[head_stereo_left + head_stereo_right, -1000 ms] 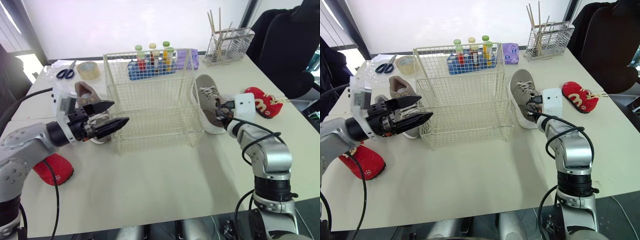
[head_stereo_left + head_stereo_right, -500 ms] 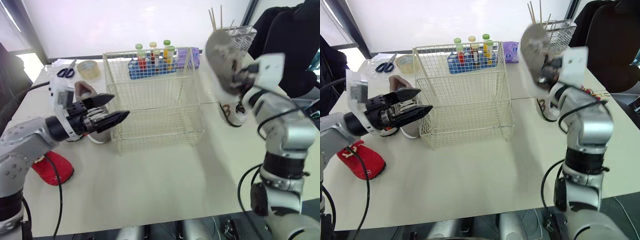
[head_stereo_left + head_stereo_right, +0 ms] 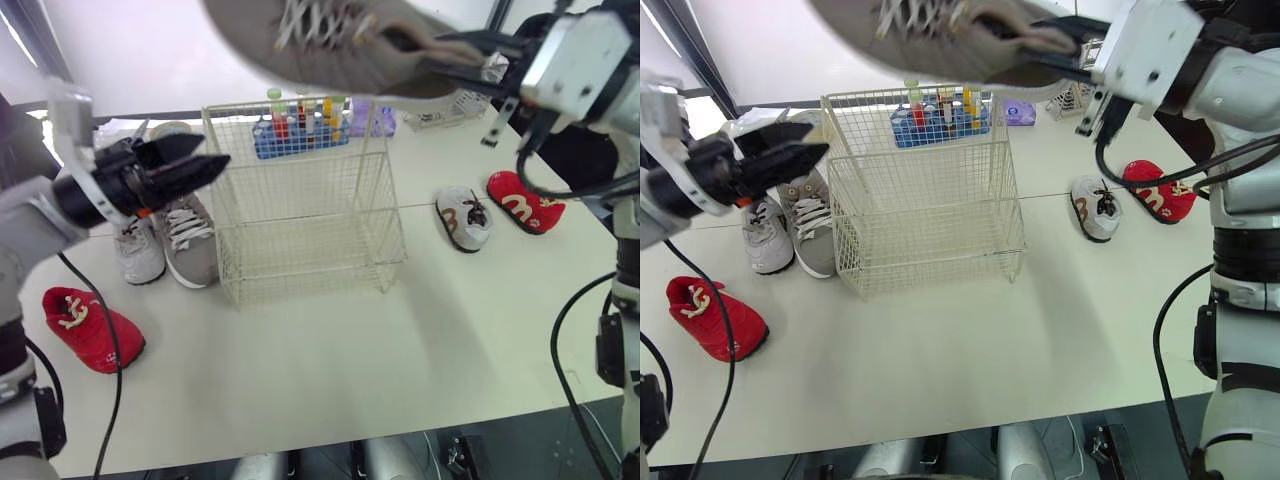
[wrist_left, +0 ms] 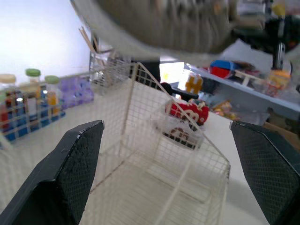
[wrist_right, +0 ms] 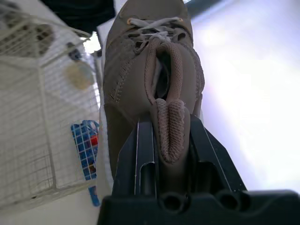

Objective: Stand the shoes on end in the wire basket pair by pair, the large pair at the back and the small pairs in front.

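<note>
The wire basket (image 3: 305,200) stands on a cream table (image 3: 330,370), grey shoe (image 3: 340,45) held overhead.

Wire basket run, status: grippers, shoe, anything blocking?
Right gripper shut on large grey shoe, high above wire basket. Left gripper open beside basket. Basket opening unobstructed.

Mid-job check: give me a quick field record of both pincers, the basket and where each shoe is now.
right pincer: shut on the heel of the large sneaker, held high above the basket
left pincer: open, left of the basket
wire basket: empty
left of basket, on table: second large sneaker, pale grey shoe, left red shoe
right of basket, on table: brown-laced small shoe, right red shoe
</note>
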`<move>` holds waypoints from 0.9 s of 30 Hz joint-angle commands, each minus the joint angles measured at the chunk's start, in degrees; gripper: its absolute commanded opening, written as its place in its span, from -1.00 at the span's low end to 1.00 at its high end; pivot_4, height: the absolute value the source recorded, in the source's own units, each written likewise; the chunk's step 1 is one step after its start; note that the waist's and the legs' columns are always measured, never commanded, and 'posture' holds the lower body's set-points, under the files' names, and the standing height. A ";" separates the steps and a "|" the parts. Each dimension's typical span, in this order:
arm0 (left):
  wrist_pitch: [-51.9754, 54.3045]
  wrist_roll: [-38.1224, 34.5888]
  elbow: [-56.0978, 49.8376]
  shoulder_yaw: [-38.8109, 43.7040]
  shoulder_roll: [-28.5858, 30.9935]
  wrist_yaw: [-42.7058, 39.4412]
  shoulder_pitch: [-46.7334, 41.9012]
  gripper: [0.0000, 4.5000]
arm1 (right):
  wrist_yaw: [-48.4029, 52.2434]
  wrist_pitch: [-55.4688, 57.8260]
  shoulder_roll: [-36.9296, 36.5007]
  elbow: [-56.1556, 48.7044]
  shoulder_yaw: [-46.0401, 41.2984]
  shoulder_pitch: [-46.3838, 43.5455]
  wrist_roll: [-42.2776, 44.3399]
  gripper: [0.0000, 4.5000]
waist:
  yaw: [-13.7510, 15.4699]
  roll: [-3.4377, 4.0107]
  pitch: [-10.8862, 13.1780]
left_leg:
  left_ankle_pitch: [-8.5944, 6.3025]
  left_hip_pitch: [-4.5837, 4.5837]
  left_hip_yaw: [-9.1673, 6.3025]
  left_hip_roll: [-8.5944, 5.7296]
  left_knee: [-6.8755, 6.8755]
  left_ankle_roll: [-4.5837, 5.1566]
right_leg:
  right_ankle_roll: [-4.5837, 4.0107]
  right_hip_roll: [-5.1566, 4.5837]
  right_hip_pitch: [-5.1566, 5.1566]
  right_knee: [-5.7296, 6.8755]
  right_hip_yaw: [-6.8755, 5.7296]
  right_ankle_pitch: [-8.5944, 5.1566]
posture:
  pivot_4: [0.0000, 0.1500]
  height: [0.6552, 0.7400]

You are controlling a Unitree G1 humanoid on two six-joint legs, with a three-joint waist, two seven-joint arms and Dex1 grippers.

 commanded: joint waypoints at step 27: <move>2.54 7.62 5.72 -3.85 4.16 -15.06 -5.20 0.75 | 7.88 -33.77 4.15 10.30 7.55 -6.88 5.45 -0.92 | 0.30 -0.03 0.04 | 0.13 -0.05 -0.04 0.00 -0.05 -0.24 | -0.01 -0.01 -0.07 -0.03 0.00 0.00 | 1.00 1.00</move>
